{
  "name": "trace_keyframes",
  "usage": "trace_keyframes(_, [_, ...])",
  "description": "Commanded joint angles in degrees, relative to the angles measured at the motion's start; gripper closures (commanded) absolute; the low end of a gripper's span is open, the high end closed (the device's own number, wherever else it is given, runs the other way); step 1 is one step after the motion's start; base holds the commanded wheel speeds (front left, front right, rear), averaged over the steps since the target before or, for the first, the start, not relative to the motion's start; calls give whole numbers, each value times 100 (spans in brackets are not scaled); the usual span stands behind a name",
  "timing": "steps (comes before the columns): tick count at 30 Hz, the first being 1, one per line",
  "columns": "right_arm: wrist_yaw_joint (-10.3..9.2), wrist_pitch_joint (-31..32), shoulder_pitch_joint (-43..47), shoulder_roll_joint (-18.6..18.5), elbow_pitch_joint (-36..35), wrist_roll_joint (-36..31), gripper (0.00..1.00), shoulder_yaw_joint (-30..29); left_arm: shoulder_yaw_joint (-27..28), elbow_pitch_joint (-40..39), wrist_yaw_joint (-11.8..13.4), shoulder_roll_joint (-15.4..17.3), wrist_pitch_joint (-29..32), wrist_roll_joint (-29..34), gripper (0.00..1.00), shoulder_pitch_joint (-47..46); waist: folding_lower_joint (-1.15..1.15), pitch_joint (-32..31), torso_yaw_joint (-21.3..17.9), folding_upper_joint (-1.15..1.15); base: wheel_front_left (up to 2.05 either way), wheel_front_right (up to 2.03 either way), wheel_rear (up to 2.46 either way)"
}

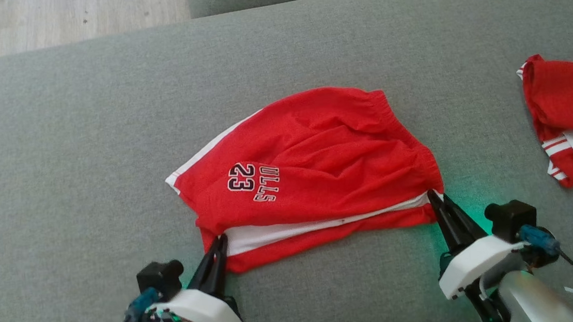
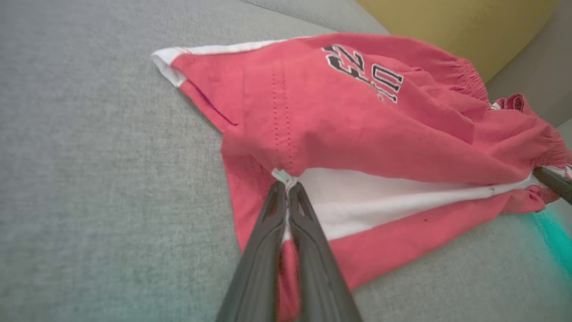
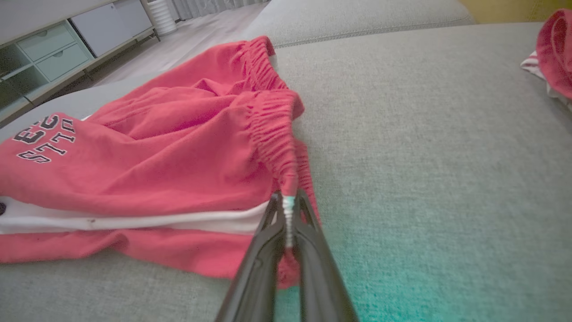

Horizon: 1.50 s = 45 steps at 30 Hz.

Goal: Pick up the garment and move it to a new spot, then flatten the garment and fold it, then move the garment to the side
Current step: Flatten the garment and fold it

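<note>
- The big grey couch (image 1: 57, 150) is lying under the left gripper (image 1: 221, 239) and the right gripper (image 1: 432, 196) and is spreading far out past both of them.
- The red shorts (image 1: 317, 153) are lying crumpled on the couch, just ahead of the 2 grippers, and are reaching from one gripper across to the other.
- A second red cloth (image 1: 567, 105) is lying well off to the right of the right gripper, apart from the shorts.
- The left gripper is squeezing its 2 dark fingers tight on the near leg corner of the shorts, where red and white are meeting.
- The right gripper is pinching its 2 fingers tight on the bunched, stretchy waist end of the shorts.
- A white stripe (image 1: 323, 226) is running along the shorts from one gripper's tips to the other's.
- The number 23 (image 1: 241, 178) is showing ahead of the left gripper, a bit to its right, beside some letters.
- A green light (image 1: 469, 207) is glowing on the couch just beside the right gripper.
</note>
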Motion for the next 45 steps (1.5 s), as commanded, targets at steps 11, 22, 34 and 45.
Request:
trace_keyframes(11, [-4, -38, -227, 104, -930, 190, 100, -172, 932, -1431, 8, 376, -11, 651, 100, -104, 0, -465, 107, 0, 0, 0, 0])
trace_keyframes(22, [-4, -38, -840, -295, -1986, 1098, 100, -16, 1247, -2584, 8, 1280, -11, 864, 100, -751, 0, -1097, 218, 0, 0, 0, 0])
trace_keyframes(34, [-4, 336, -2533, -756, -1965, 1618, 100, 397, 1093, -2197, 71, 1626, 490, 778, 100, -2369, 0, -263, 319, 0, 0, 0, 0])
trace_keyframes(45, [-4, -23, -4747, -345, -621, 830, 100, 203, 1492, -1601, 524, 1077, -4, 1640, 100, -4319, 0, 674, 530, 0, 0, 0, 0])
